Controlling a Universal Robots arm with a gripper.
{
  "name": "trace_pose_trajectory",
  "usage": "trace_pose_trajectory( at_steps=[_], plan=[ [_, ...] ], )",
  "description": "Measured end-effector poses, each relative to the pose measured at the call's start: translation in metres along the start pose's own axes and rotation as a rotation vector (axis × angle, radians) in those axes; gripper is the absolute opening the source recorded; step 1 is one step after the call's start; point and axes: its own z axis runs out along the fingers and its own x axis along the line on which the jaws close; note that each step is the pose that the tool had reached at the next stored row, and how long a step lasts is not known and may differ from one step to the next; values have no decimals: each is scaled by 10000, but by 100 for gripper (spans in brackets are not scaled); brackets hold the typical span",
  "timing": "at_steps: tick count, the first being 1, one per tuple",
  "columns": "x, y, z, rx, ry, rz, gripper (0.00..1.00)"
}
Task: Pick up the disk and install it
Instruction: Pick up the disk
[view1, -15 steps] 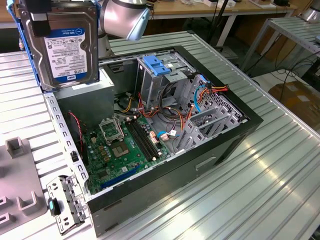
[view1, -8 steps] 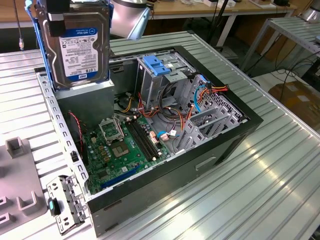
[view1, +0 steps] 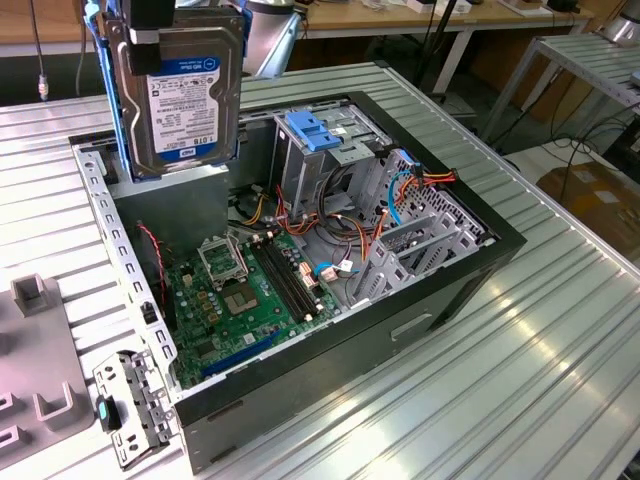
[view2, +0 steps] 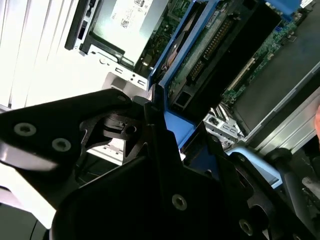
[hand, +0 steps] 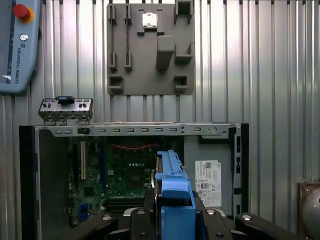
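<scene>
The disk (view1: 182, 95), a silver hard drive with a white-and-blue label in a blue carrier, hangs upright above the back left corner of the open computer case (view1: 400, 330). My gripper (view1: 150, 28) is shut on its upper end. In the first wrist view the disk's blue carrier edge (hand: 175, 192) stands between the black fingers (hand: 137, 220), over the case. The second wrist view has the disk's circuit-board side (view2: 220, 45) and carrier (view2: 177, 125) in the gripper (view2: 167, 135). The grey drive cage (view1: 335, 165) with a blue bracket (view1: 315, 130) on top stands to the exterior view's right of the disk.
Inside the case lie a green motherboard (view1: 250, 290) and coloured cables (view1: 410, 190). A grey fixture plate (hand: 150, 47) and a small front-panel piece (view1: 125, 405) sit on the ribbed metal table (view1: 540, 370) beside the case. A teach pendant (hand: 17, 45) lies farther off.
</scene>
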Motion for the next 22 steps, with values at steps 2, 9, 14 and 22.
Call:
trace_pose_trajectory(
  at_steps=[2,9,14,22],
  plan=[
    [34,-17,0,0,0,2,37],
    [144,-100,3,-1,1,7,37],
    [172,-230,7,0,0,9,37],
    [175,-581,13,-1,1,19,37]
  ],
)
